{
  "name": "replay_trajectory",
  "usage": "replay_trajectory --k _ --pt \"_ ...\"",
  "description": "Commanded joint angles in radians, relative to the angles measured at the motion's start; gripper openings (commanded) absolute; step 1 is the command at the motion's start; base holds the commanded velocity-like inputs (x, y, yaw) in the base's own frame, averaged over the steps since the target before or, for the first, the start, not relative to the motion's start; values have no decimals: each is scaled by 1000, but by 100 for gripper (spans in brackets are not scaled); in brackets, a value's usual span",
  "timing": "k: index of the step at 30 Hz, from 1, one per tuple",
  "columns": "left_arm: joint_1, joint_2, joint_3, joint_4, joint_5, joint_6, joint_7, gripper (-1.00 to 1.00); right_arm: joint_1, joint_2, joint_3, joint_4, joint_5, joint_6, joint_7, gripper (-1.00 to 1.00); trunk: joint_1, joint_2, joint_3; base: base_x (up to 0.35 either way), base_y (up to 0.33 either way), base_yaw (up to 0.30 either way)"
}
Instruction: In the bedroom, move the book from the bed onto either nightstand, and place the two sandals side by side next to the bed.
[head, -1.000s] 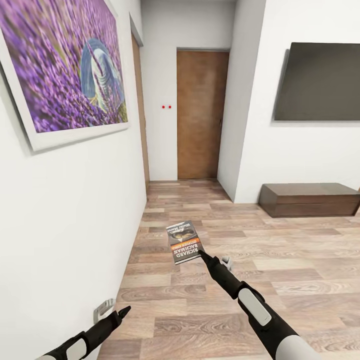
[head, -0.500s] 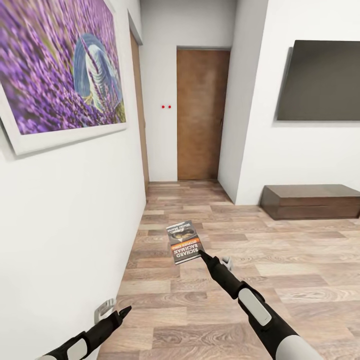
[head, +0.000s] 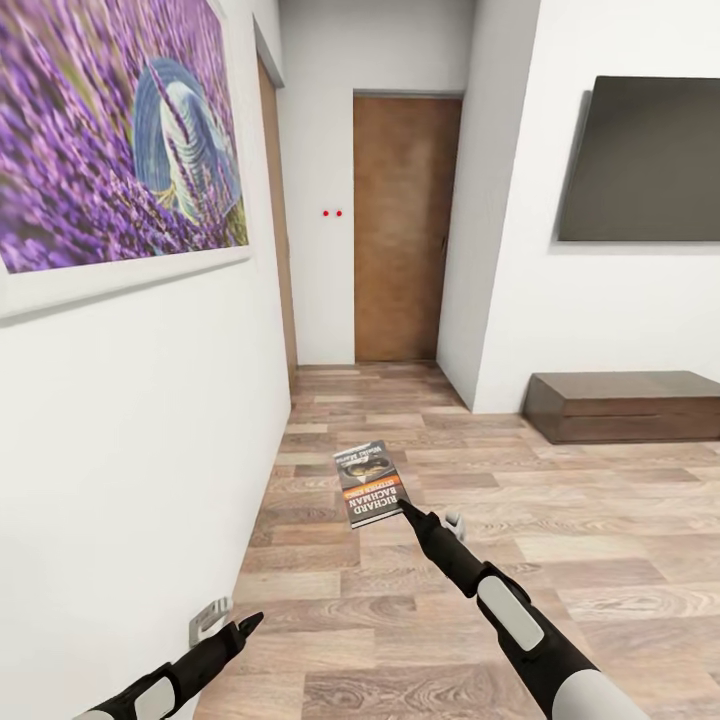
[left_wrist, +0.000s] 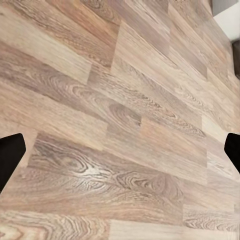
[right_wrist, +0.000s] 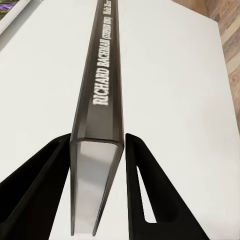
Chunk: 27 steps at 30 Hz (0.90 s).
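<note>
White hallway walls have slid closer on the left, the purple painting looming larger. Right hand stays clamped on the book; left hand hangs apart over the floor.

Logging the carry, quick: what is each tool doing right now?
Left tool: open, holding nothing, over the wood floor.
Right tool: shut on the book, gripped at one end.
</note>
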<state>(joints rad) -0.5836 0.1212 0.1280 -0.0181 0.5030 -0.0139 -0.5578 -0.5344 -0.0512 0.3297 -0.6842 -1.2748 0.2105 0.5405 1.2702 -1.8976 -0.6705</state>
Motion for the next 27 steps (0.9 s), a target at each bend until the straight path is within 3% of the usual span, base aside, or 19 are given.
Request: replay_trajectory --k 1,27 --pt "-1 0 8 1 -6 -1 -4 100 -1 -1 4 0 -11 4 1 -100 0 0 -1 127 0 0" --pt "-1 0 7 1 -6 -3 -4 100 -1 -1 4 0 -11 4 2 -100 0 0 -1 126 0 0"
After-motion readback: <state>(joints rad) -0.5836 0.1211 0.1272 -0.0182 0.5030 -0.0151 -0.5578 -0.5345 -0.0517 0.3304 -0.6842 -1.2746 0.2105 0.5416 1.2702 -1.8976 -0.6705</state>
